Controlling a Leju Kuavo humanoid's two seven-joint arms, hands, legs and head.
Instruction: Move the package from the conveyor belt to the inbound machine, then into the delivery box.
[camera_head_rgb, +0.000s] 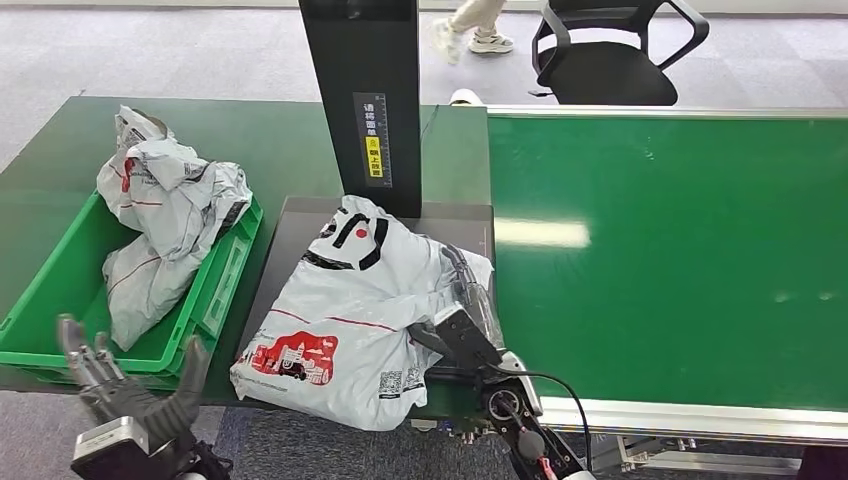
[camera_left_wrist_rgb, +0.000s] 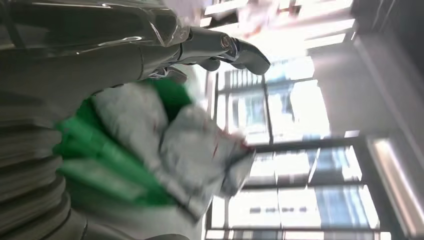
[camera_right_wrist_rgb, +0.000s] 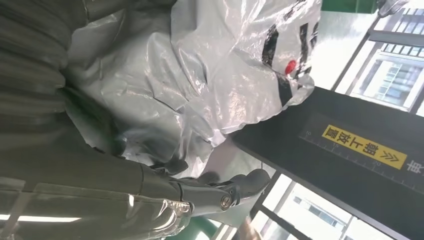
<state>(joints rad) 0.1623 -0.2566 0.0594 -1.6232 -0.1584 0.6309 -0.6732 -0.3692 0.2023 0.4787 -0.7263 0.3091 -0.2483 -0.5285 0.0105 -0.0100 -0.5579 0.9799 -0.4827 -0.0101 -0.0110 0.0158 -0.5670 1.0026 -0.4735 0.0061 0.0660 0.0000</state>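
**Soft poly mailer on the scanner plate, right hand on its edge**

Nearest the camera, the left hand hangs just in front of the green plastic delivery box, fingers spread and holding nothing. The right hand is at the right edge of the grey-white plastic mailer package with the red city print and black markings. Its fingers lie against the crinkled film, but I honestly can't tell whether it's gripping or just resting there.

The package lies on the dark flat plate of the inbound machine, with its near corner hanging off the front edge. So by my read the belt step is done and the box step is left.

Handling guess: it looks light, floppy and slick, so it'll sag and slide. I'd bunch up a fold near the edge rather than pinch flat film.

The box already has two similar grey mailers piled in it. Behind the plate stands the machine's black upright column with a yellow label, and to the right runs the green conveyor belt. Farthest back are a black office chair and a person's feet.
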